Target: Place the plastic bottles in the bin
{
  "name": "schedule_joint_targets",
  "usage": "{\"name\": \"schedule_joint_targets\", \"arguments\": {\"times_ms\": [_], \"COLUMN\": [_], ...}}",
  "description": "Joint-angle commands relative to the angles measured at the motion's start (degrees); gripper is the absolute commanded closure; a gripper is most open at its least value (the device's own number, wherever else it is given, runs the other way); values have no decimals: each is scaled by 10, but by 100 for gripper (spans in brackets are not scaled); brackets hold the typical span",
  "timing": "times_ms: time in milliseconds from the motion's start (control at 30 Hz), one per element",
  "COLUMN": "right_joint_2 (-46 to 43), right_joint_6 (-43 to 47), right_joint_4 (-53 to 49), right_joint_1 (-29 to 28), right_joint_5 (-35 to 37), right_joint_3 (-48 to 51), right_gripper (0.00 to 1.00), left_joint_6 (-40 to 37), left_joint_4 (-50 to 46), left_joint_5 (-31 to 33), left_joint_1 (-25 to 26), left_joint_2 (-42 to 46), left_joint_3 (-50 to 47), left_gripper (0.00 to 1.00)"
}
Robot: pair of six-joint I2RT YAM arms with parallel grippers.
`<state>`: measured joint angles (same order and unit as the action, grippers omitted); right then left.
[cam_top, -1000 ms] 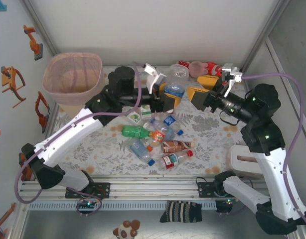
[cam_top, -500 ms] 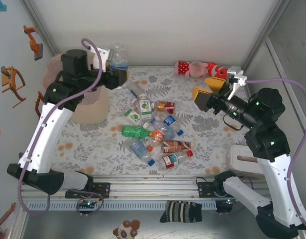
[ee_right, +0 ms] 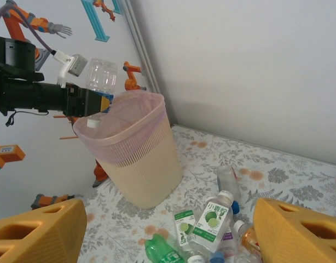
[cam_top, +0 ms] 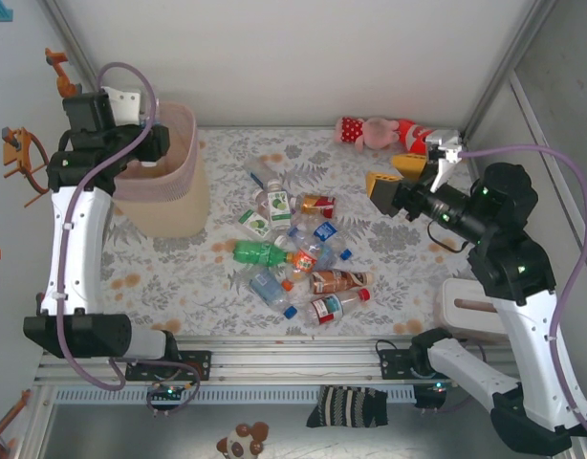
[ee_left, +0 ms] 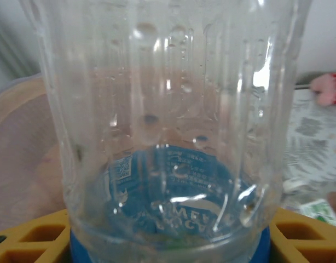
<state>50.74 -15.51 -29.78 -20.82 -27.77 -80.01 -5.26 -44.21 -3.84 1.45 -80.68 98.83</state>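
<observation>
One bin point(cam_top: 169, 206), about eleven loose bottles point(cam_top: 298, 253). Left gripper point(ee_right: 100, 102), over the bin's rim, clasps a clear bottle point(ee_left: 168, 137); right gripper point(cam_top: 395, 173) hovers wide, empty.

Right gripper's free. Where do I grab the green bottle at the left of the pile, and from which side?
Grip the green bottle by the left half of its body, from straight above with the right gripper. It lies on its side, long axis left to right, so close across its width; its right end crowds other bottles, the left end looks free.
</observation>
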Motion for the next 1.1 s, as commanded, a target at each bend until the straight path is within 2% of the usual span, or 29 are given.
{"name": "schedule_joint_targets", "arguments": {"times_ms": [0, 333, 733, 1067], "right_joint_2": [3, 16, 27, 39], "right_joint_6": [15, 23, 23, 14], "right_joint_4": [-8, -32, -40, -25], "right_joint_1": [-1, -1, -1, -1], "right_joint_5": [1, -5, -4, -11], "right_joint_3": [-21, -41, -49, -45], "right_gripper": [22, 22, 22, 22], "left_joint_6": [-38, -79, -106, -93], "left_joint_4": [5, -5, -35, -39], "left_joint_5": [50, 98, 141, 111], "left_joint_1": [-22, -72, -87, -109], "left_joint_2": [-22, -107, -204, -248], "left_joint_3": [21, 45, 49, 26], "left_gripper": [45, 44, 42, 39]}}
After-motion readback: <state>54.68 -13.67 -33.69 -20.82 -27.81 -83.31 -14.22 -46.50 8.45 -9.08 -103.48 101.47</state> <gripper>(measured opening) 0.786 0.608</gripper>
